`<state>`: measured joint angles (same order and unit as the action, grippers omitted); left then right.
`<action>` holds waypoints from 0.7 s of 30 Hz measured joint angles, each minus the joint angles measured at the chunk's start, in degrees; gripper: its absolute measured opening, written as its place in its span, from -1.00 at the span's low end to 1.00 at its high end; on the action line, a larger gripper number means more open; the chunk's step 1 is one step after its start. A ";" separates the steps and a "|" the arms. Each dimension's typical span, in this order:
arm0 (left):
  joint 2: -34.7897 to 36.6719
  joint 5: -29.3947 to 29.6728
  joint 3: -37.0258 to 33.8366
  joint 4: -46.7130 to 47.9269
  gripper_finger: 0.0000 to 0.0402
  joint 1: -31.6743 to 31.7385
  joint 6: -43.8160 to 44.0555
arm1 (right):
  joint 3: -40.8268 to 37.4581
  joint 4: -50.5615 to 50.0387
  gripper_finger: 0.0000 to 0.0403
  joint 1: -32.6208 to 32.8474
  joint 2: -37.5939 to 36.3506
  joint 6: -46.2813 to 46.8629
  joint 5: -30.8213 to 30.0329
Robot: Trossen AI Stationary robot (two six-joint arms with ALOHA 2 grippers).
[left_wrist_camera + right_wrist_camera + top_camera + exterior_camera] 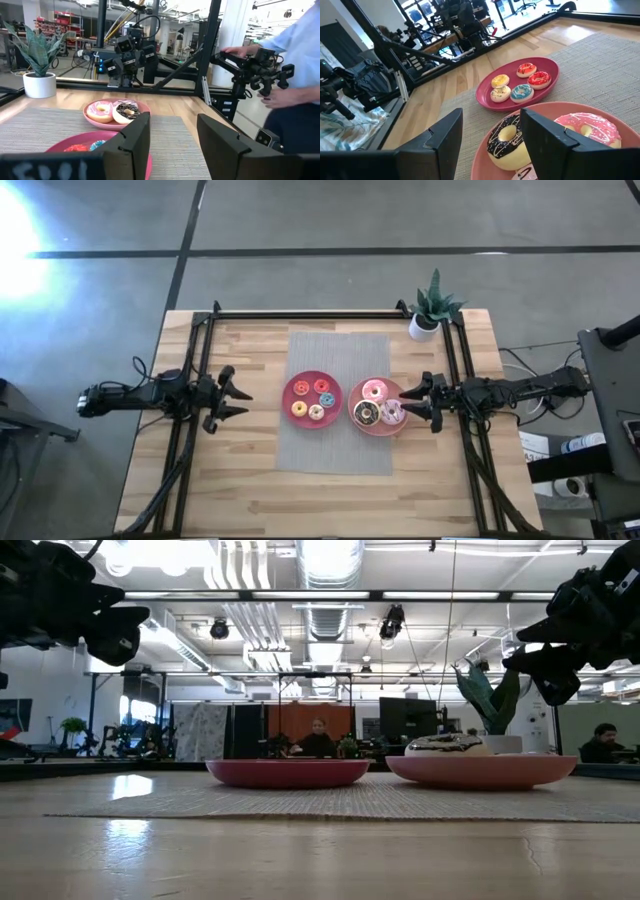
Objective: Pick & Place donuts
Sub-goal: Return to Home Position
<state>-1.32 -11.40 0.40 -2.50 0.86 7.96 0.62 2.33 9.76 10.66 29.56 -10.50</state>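
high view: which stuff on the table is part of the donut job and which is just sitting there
Job: small donuts on the left pink plate; pink donut, chocolate donut and pale donut on the right pink plate; left end effector and right end effector, both open, holding nothing.
Just there: potted plant, grey mat.

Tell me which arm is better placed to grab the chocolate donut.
Right. The right hand, open, hovers at the rim of the plate holding the chocolate donut. The left hand is beyond the other plate, farther off.
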 joint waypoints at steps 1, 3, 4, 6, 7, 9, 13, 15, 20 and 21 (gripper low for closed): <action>0.00 0.00 0.00 0.00 -0.32 0.00 -0.02 | 0.00 0.00 -0.06 0.00 -0.01 -0.04 -0.01; 0.00 0.00 0.00 0.00 -0.32 0.00 0.00 | 0.00 -0.37 -0.06 -0.02 -0.32 -1.72 0.15; 0.00 0.00 -0.02 0.00 -0.32 0.00 0.00 | 0.00 -0.39 -0.06 -0.07 -0.75 -2.82 0.30; 0.00 0.00 -0.02 0.00 -0.32 0.00 0.00 | 0.00 0.10 -0.06 -0.07 -1.78 -4.99 0.33; 0.00 0.00 -0.02 -0.01 -0.32 0.00 -0.01 | 0.00 0.70 -0.06 -0.07 -2.33 -6.81 0.35; -0.01 0.00 -0.02 -0.01 -0.32 0.00 0.00 | 0.00 2.14 -0.06 -0.09 -3.83 -11.83 1.40; -0.02 0.02 -0.02 0.00 -0.32 0.00 0.00 | 0.00 6.15 -0.06 -1.08 -7.73 -24.25 7.47; -0.02 0.00 -0.02 -0.02 -0.32 0.00 -0.02 | 0.02 6.08 -0.06 -1.84 -9.94 -27.70 10.70; -0.08 0.02 -0.04 -0.04 -0.32 0.00 -0.02 | 0.00 1.82 -0.06 -2.91 -10.34 -27.67 16.22; -0.11 0.02 -0.04 -0.04 -0.32 0.00 -0.02 | -0.02 0.34 -0.06 -3.03 -10.27 -27.19 16.69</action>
<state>-1.43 -11.38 0.36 -2.55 0.86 7.94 0.60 2.67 6.73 0.38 2.38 6.19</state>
